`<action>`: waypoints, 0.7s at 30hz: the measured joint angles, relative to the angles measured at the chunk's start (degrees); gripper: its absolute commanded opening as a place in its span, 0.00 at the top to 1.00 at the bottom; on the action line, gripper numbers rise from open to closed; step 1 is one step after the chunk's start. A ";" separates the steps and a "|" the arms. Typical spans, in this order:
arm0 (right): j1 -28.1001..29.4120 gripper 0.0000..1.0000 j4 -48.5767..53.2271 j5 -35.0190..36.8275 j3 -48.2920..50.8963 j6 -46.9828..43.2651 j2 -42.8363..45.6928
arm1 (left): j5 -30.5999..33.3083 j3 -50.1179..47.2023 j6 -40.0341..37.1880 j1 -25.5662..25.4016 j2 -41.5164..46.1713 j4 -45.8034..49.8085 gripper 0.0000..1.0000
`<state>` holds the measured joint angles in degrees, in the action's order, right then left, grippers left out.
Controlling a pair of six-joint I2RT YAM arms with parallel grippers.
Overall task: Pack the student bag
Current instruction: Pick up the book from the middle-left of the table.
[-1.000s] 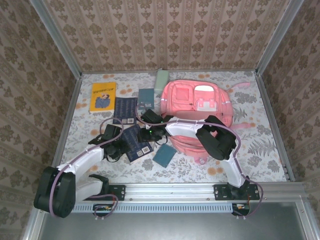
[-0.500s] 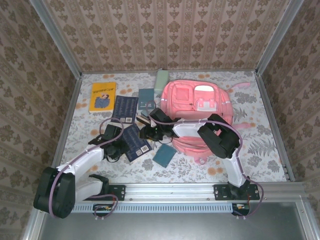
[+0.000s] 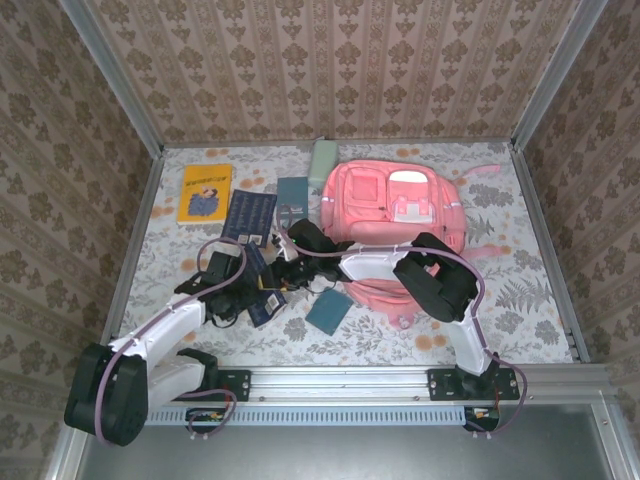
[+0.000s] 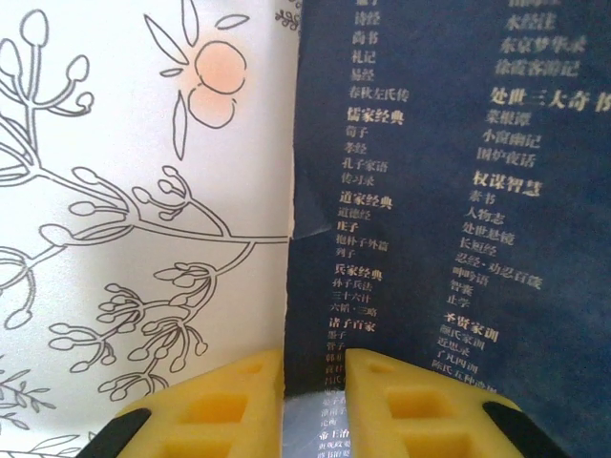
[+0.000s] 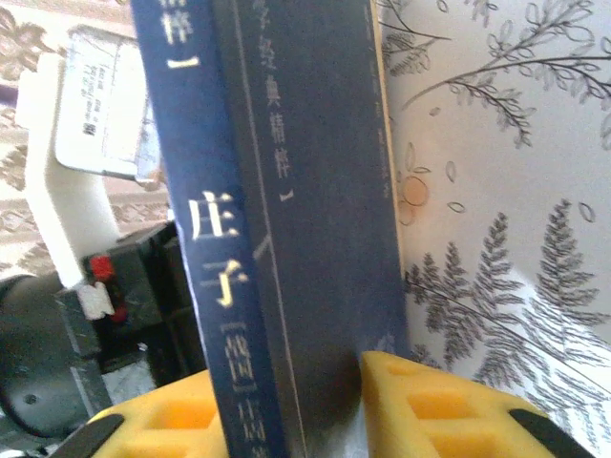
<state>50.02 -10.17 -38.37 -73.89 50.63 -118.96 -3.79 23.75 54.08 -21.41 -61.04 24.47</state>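
Hardly started. Blue book (image 3: 262, 298) outside student bag (image 3: 395, 205) to its left; left gripper (image 4: 313, 367) open at its edge; right gripper (image 5: 291, 377) around it, can't tell how tight.

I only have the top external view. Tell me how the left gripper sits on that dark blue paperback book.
Observer: The left gripper rests open at the edge of the dark blue paperback book, on a cover printed with columns of Chinese titles.
Operator: Now report the right gripper.
Observer: The right gripper has the book's spine between its yellow fingers, and the spine fills the gap.
Operator: Describe that spine.
Observer: Pale Chinese characters run along it.
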 measured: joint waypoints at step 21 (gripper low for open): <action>-2.40 1.00 9.20 5.73 1.84 -5.51 14.29 | 1.29 11.39 -5.66 0.04 11.52 14.23 0.26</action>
<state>47.62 -0.97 -32.64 -72.05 45.12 -104.66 -2.50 35.14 48.42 -21.37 -49.52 38.70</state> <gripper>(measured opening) 0.113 0.736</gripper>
